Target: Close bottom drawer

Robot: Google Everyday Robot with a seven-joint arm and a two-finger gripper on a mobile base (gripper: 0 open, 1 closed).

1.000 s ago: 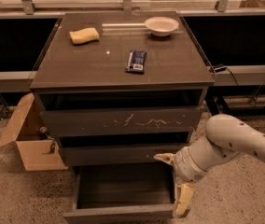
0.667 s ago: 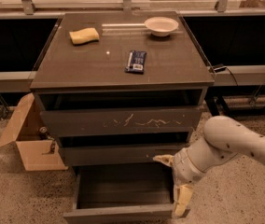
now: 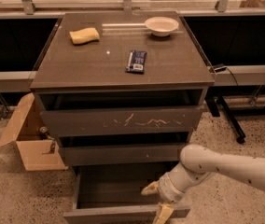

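The bottom drawer [image 3: 109,214] of the dark grey-brown cabinet [image 3: 123,69] is pulled far out, and its bare inside shows. Its plain front panel lies along the lower edge of the view. My gripper [image 3: 157,201] sits at the right end of that front panel at the end of the white arm [image 3: 226,167], which comes in from the right. Its pale yellow fingers [image 3: 150,188] are spread open, one over the drawer's inside and one by the front panel, holding nothing. The middle drawer [image 3: 123,154] and the scratched top drawer [image 3: 123,121] stand slightly out.
On the cabinet top lie a yellow sponge [image 3: 84,35], a dark snack packet [image 3: 136,61] and a white bowl [image 3: 161,25]. An open cardboard box [image 3: 30,143] stands on the floor at the left. Table legs and a cable [image 3: 228,111] are at the right.
My gripper has moved down and to the left, from beside the middle drawer to the front panel of the bottom drawer. The drawer is as far out as before.
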